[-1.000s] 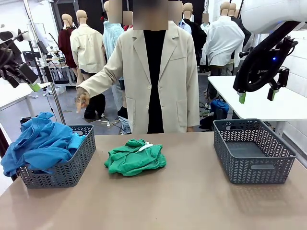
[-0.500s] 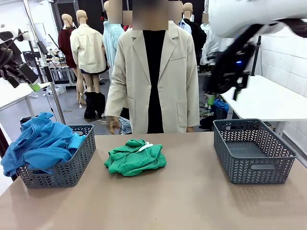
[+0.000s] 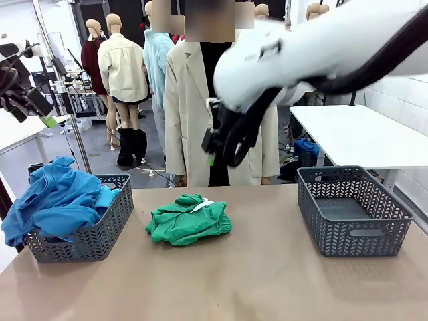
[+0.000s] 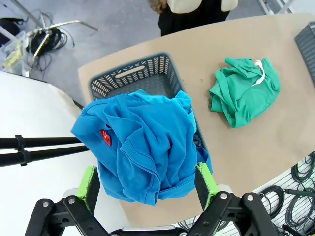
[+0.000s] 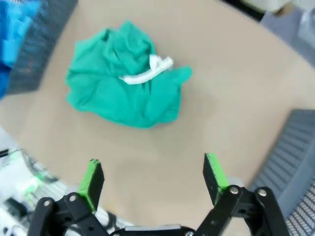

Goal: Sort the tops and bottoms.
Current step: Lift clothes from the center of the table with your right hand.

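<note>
Swinging in from the right since the earlier frames, the right arm now hangs above the table's middle, over the green bottoms (image 3: 189,219).

The bottoms lie crumpled on the table (image 3: 267,281) between two grey baskets; blue tops (image 3: 57,197) fill the left basket (image 3: 100,231), while the right basket (image 3: 351,210) holds nothing. Right gripper (image 5: 153,179) hovers with jaws spread, holding nothing; left gripper (image 4: 147,186) likewise, high over the tops.

At center frame you see green bottoms (image 3: 189,219) on the surface (image 3: 254,281), blue tops (image 3: 57,197) heaped in the left basket (image 3: 100,231), and the right arm (image 3: 301,53) blurred across the top.
</note>
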Controlling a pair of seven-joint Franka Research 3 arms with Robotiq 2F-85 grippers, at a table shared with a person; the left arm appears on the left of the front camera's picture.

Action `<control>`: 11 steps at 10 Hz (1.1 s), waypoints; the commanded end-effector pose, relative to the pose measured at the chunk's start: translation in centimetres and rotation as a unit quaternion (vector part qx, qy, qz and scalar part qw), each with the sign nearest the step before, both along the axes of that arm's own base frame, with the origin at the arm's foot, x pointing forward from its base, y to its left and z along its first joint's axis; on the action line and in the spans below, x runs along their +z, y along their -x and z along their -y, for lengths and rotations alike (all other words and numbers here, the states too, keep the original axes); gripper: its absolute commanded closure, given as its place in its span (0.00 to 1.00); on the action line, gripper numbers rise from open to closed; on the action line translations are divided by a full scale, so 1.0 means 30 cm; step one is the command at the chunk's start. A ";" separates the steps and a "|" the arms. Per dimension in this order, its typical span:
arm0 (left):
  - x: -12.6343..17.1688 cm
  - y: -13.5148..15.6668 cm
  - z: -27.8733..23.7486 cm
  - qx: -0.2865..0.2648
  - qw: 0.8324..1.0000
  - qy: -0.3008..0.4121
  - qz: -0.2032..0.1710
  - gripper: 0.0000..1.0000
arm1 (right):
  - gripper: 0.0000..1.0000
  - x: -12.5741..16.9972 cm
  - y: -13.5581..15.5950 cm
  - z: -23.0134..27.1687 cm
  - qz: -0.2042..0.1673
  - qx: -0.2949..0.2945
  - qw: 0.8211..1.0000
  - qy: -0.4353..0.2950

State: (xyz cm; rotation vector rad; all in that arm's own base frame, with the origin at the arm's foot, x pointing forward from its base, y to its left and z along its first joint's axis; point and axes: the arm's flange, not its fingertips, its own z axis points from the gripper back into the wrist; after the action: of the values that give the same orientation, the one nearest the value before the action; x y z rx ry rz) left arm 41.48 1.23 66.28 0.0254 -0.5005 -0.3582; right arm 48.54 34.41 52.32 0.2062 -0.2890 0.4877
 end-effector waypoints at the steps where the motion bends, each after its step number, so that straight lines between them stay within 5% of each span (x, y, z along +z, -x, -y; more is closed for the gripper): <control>1: 0.002 0.000 -0.005 0.001 1.000 0.002 0.001 0.00 | 0.00 -0.208 0.011 -0.078 0.018 -0.026 0.998 0.057; 2: 0.002 0.000 -0.005 0.001 1.000 0.002 0.001 0.00 | 0.00 0.000 0.000 0.000 0.000 0.000 1.000 0.000; 5: 0.002 0.000 -0.005 0.001 1.000 0.002 0.001 0.00 | 0.00 0.000 0.000 0.000 0.000 0.000 1.000 0.000; 11: 0.002 0.000 -0.005 0.001 1.000 0.002 0.001 0.00 | 0.00 -0.375 -0.042 -0.201 -0.004 0.012 0.996 0.093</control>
State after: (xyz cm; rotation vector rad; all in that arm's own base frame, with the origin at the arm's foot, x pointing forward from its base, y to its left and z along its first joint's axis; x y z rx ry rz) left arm 41.48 1.24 66.28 0.0254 -0.5004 -0.3581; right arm 49.21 39.38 41.44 0.0770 -0.2083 0.5535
